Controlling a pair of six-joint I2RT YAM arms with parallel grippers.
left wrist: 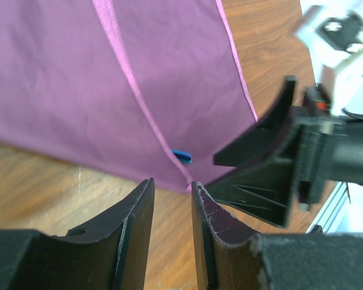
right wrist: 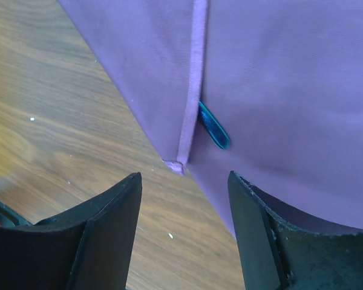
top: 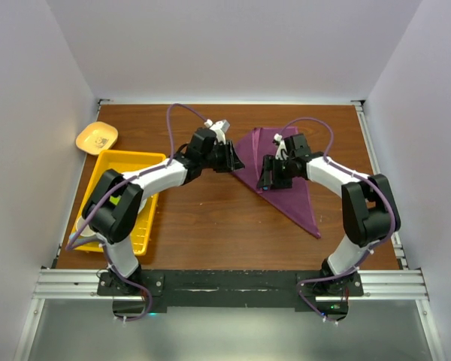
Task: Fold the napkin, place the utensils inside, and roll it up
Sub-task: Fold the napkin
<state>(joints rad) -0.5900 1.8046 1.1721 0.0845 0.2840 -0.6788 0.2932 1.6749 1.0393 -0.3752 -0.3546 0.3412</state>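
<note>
left arm: elbow bent, forearm reaching forward and inward | left gripper [left wrist: 171, 185]: tilted down, jaws a narrow gap apart, nothing between | right arm: elbow out, forearm folded inward | right gripper [right wrist: 184, 179]: tilted down, jaws wide apart, empty | grippers facing, near, not touching

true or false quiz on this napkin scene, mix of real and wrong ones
1. The purple napkin lies folded on the wooden table. True.
2. The end of a blue utensil peeks out of the napkin's fold. True.
3. The right gripper is clamped on the napkin. False: its jaws stand open over the napkin's corner, with nothing between them.
4. The yellow tray sits on the right side of the table. False: it is on the left, by the left arm.
5. The small orange dish lies inside the tray. False: it is outside, by the tray's far corner.
</note>
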